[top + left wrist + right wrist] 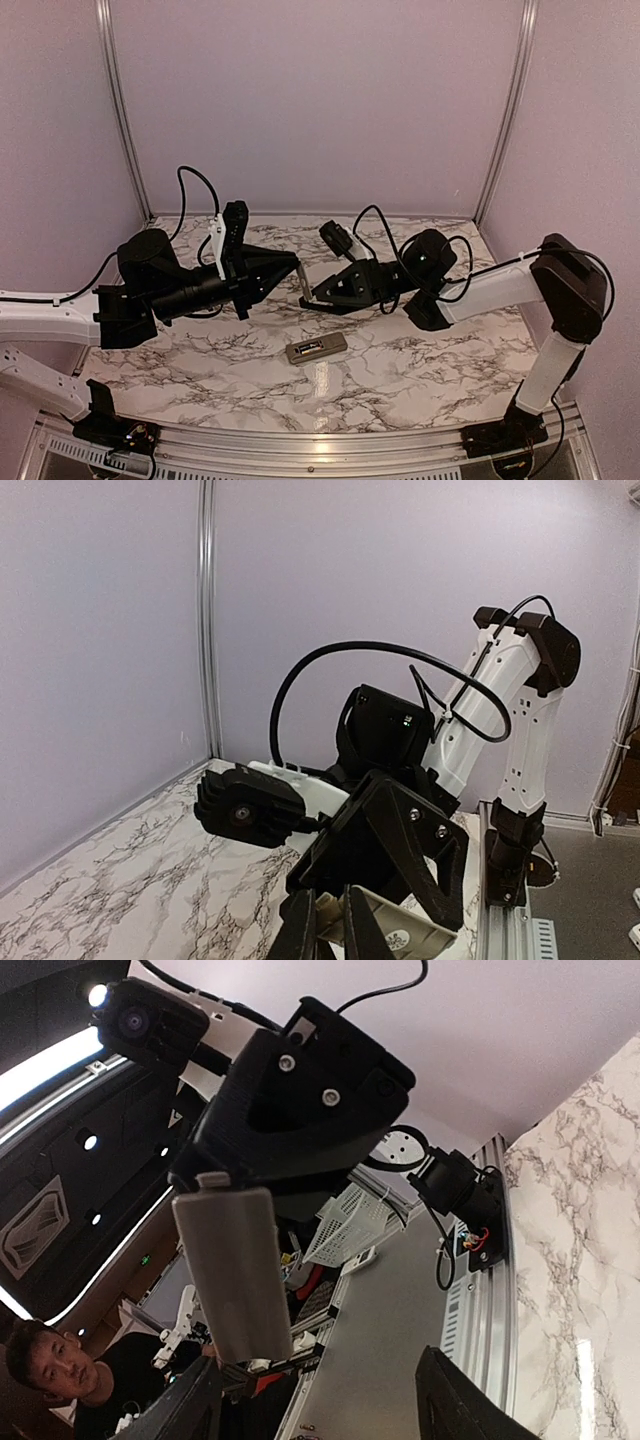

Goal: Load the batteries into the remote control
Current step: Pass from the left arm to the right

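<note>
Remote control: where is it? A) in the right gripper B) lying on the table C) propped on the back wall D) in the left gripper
B: the remote control lies flat on the table, apart from the left gripper and right gripper, which meet beyond it.

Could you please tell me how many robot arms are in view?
2. The left arm reaches in from the left, the right arm from the right; their jaws face each other beyond the remote. None seems hidden.

Table (420,370) is done in white marble with dark veins; remote control (316,348) is seen as grey-tan, maybe; cover plate (235,1270) is coloured plain grey.
</note>
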Tool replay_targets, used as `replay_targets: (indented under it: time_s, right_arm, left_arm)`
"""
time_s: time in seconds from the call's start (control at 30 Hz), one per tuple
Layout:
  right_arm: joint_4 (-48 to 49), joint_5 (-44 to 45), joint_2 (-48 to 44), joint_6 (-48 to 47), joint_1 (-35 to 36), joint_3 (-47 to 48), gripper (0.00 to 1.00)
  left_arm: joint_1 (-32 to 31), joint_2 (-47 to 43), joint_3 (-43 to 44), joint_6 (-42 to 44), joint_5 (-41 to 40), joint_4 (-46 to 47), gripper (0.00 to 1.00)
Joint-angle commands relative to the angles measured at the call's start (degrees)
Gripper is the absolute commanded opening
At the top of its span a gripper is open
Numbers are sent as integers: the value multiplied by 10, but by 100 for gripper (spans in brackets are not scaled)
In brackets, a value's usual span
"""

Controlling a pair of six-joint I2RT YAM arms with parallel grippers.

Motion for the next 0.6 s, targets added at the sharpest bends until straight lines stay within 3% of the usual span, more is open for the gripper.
replay_targets:
  time_s: [0.0, 0.57]
  right_arm:
    - [21, -5, -46, -89, 6, 19, 65]
    - [-139, 15, -57, -188, 23, 52, 67]
  left_arm:
    - [-3, -11, 0, 22, -14, -16, 8]
    - [-19, 8, 7, 25, 5, 5, 8]
